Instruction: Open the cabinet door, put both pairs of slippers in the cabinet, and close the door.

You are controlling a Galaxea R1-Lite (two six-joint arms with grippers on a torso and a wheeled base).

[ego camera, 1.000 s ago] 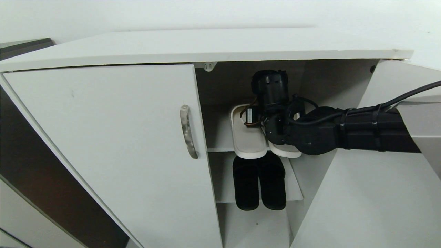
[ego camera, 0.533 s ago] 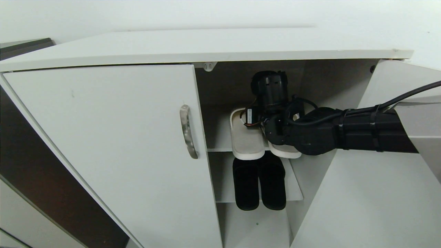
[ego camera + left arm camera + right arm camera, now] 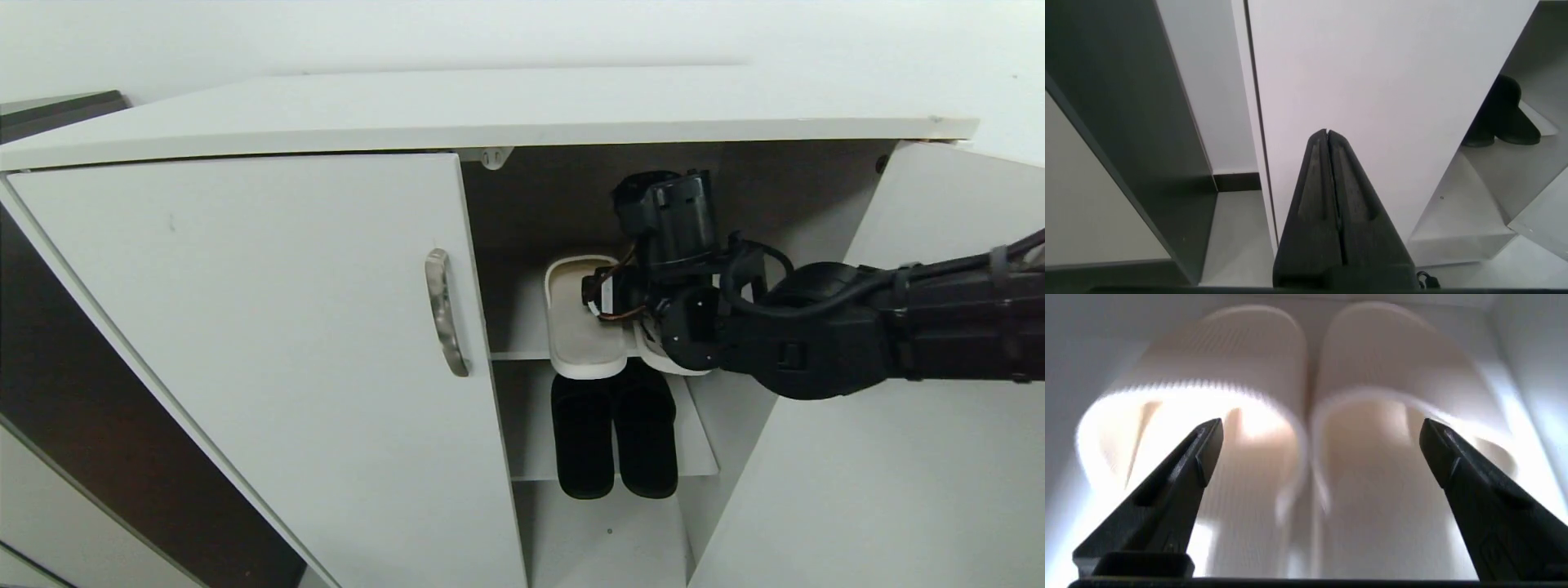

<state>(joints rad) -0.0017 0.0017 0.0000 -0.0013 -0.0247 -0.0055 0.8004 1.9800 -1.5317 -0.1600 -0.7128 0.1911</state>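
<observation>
**shoe_rack_guy:** What's the right gripper [image 3: 1320,429] up to? Its 2 black fingers [image 3: 1167,506] are spread wide with nothing between them.

**bolt_on:** Yep, open and empty. Just past the tips sits the pair of cream ribbed foam slippers [image 3: 1208,384], side by side, heels toward the gripper. My guess is the wide spread lets the fingers clear both without dragging them.

**shoe_rack_guy:** So where's everything sitting?

**bolt_on:** Cream pair is on the upper white shelf [image 3: 514,355], heels poking over its front edge. The pair of black fabric slippers [image 3: 612,441] is on the lower white shelf [image 3: 698,461] right below, overhanging too. Both are inside the white wooden cabinet [image 3: 490,106], so I'd say only the closing is left.

**shoe_rack_guy:** Overhang a problem?

**bolt_on:** Could be. Those heels might catch the open right-hand door [image 3: 857,490] as it swings. The left-hand door [image 3: 245,327], with its curved metal handle [image 3: 445,314], is shut. The left gripper [image 3: 1328,139] hangs in front of it, fingers pressed together on nothing, parked out of the way I reckon.
</observation>
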